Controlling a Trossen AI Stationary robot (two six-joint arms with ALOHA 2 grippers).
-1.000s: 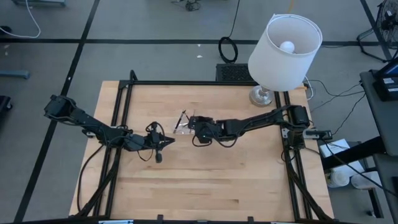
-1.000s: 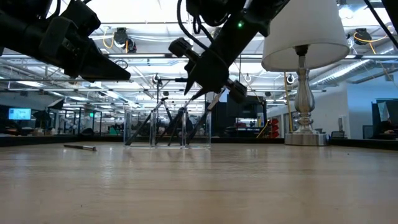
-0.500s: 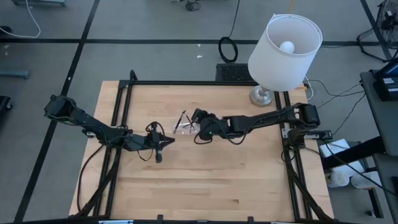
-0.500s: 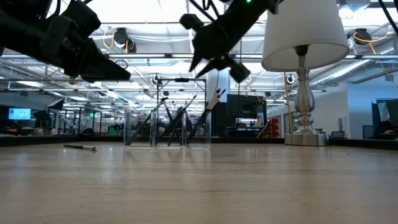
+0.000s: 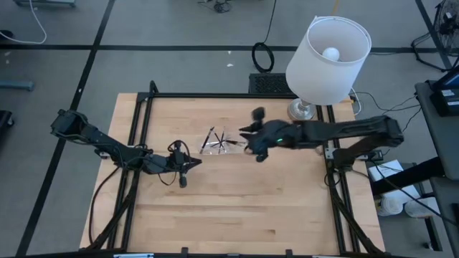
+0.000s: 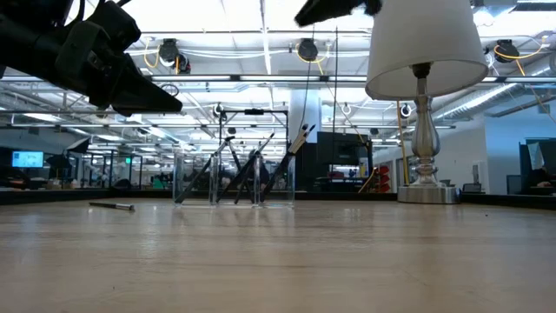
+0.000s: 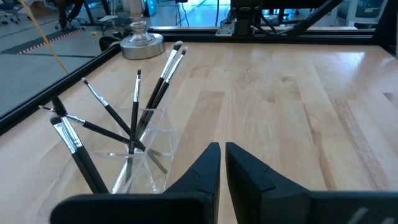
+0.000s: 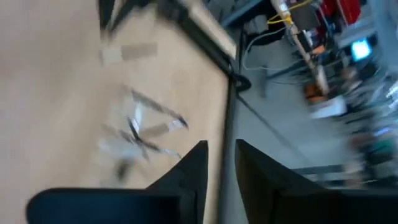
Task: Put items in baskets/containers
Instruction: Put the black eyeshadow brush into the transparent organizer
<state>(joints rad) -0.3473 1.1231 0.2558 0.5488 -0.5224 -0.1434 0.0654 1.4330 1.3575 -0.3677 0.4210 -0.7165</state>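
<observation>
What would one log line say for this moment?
brushes: standing in clear holder | one brush: on table | right gripper: empty | left gripper: waiting

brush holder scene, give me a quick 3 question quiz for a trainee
1. True or false: every brush stands in the clear holder.
2. The right hand holds: A a brush, B a cable, C nothing.
3. What stands at a corner of the table?

Key: 1 false, a loose brush lies flat on the wood. 2 C. 3 a white-shaded lamp.
</observation>
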